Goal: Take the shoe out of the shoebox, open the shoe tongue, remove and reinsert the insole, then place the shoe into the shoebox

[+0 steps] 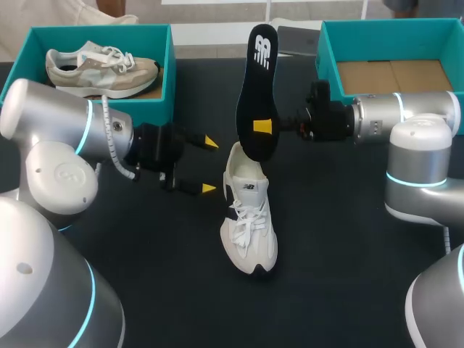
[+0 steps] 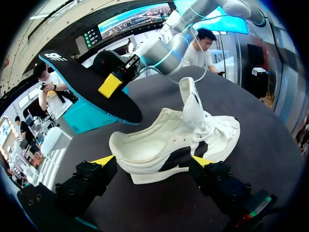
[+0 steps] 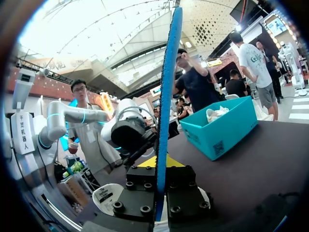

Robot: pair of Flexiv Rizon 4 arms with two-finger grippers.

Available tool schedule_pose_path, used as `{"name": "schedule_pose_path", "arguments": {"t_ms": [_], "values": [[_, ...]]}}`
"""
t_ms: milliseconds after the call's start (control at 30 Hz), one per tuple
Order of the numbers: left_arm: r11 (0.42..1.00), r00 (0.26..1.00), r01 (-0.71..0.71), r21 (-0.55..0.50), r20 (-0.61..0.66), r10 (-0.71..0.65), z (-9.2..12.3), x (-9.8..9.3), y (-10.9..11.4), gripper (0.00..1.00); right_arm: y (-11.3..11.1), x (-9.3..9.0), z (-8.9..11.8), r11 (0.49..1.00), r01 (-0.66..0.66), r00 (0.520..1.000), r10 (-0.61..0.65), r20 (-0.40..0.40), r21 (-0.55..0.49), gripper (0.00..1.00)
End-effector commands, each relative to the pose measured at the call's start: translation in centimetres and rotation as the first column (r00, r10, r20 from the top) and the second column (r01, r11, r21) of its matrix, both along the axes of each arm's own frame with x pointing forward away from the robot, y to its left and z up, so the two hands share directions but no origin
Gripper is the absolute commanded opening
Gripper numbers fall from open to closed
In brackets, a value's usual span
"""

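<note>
The white shoe (image 1: 249, 217) is left on the worktop (image 1: 341, 239) with its tongue raised, the left claw (image 1: 209, 165) kept wide open beside its heel, probably to steady it, the black insole (image 1: 257, 80) pinched upright above it by the right claw (image 1: 262, 127), apparently for reinsertion, and the empty shoebox (image 1: 328, 58) waits beyond.

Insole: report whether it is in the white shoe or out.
Out: the right gripper holds the black insole in the air above the white shoe.

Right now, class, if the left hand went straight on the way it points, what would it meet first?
Most likely the white sneaker: it lies side-on just ahead of the open left hand. The black insole hangs higher, seemingly above that line, though depth is hard to judge.
</note>
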State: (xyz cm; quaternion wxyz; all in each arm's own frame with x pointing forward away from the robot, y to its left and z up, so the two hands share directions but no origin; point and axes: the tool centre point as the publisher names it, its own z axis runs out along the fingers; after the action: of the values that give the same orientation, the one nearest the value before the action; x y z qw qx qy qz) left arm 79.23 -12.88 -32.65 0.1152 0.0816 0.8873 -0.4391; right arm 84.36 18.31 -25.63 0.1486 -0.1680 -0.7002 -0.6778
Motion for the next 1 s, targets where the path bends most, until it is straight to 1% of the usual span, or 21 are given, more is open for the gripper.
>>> {"name": "schedule_pose_path", "arguments": {"t_ms": [33, 233, 400, 600, 700, 833, 1000], "values": [[1.000, 1.000, -0.016, 0.013, -0.010, 0.016, -0.3, 0.4, 0.0, 1.00, 1.1, 0.7, -1.1, 1.000, -0.027, 1.000, 0.027, -0.007, 0.006, 0.00], [1.000, 1.000, -0.025, 0.009, -0.017, 0.025, -0.3, 0.5, 0.2, 1.00, 2.3, 1.0, -2.0, 0.999, -0.043, 0.999, 0.044, -0.013, 0.018, 0.00], [1.000, 1.000, -0.025, 0.009, -0.017, 0.025, -0.3, 0.5, 0.2, 1.00, 2.7, 1.0, -2.3, 0.999, -0.051, 0.999, 0.051, -0.015, 0.019, 0.00], [1.000, 1.000, -0.025, 0.009, -0.017, 0.025, -0.3, 0.5, 0.2, 1.00, 2.9, 0.2, -2.9, 0.998, -0.061, 0.998, 0.062, -0.032, 0.014, 0.00], [1.000, 1.000, -0.025, 0.009, -0.017, 0.025, -0.3, 0.5, 0.2, 1.00, 3.3, -0.2, -3.7, 0.997, -0.080, 0.996, 0.080, -0.048, 0.006, 0.00], [1.000, 1.000, -0.025, 0.009, -0.017, 0.025, -0.3, 0.5, 0.2, 1.00, 3.1, -0.7, -4.4, 0.998, -0.067, 0.997, 0.067, -0.048, 0.005, 0.00], [1.000, 1.000, -0.025, 0.009, -0.017, 0.025, -0.3, 0.5, 0.2, 1.00, 3.1, -1.4, -5.4, 0.998, -0.068, 0.995, 0.067, -0.071, -0.007, 0.00]]}}
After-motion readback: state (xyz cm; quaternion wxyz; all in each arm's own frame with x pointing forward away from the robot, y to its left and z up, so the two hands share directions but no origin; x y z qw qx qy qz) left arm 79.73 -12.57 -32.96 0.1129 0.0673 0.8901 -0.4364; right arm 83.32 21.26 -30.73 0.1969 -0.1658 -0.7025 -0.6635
